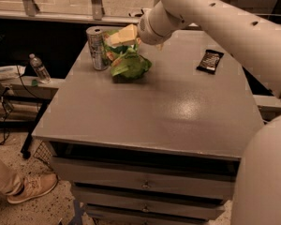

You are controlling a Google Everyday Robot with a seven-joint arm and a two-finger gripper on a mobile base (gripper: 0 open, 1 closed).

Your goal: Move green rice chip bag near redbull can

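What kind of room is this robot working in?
Probably an office or lab workspace: a grey metal drawer cabinet serves as table, a metal-framed glass partition stands behind, and the gripper is at a crinkly green snack bag's top.

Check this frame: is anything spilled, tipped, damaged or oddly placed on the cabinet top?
Nothing stands out. The redbull can stands upright at the back left, the green rice chip bag sits crumpled right beside it under the gripper, and the black packet lies flat on the picture's right. No spill shows.
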